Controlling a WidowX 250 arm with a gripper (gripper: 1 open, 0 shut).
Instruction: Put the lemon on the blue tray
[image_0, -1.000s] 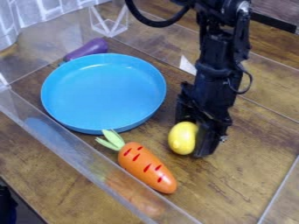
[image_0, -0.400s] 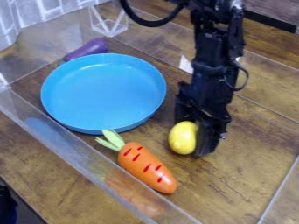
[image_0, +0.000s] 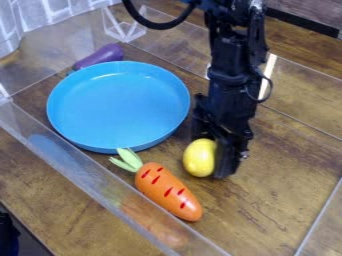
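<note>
The lemon (image_0: 199, 157), a small bright-yellow oval, sits low over the wooden table just right of the blue tray (image_0: 80, 130). My gripper (image_0: 213, 158) points straight down, its black fingers on either side of the lemon and closed against it. The blue tray is a wide round shallow dish at the left centre, with nothing on it. A narrow strip of table separates its right rim from the lemon.
An orange carrot (image_0: 166, 190) with green leaves lies in front of the tray, close to the lemon's lower left. A purple object (image_0: 98, 55) rests behind the tray. Clear plastic walls (image_0: 54, 150) border the work area at the left and front.
The gripper and the lemon between its fingers have edged slightly left toward the tray. The carrot and the tray have not moved.
</note>
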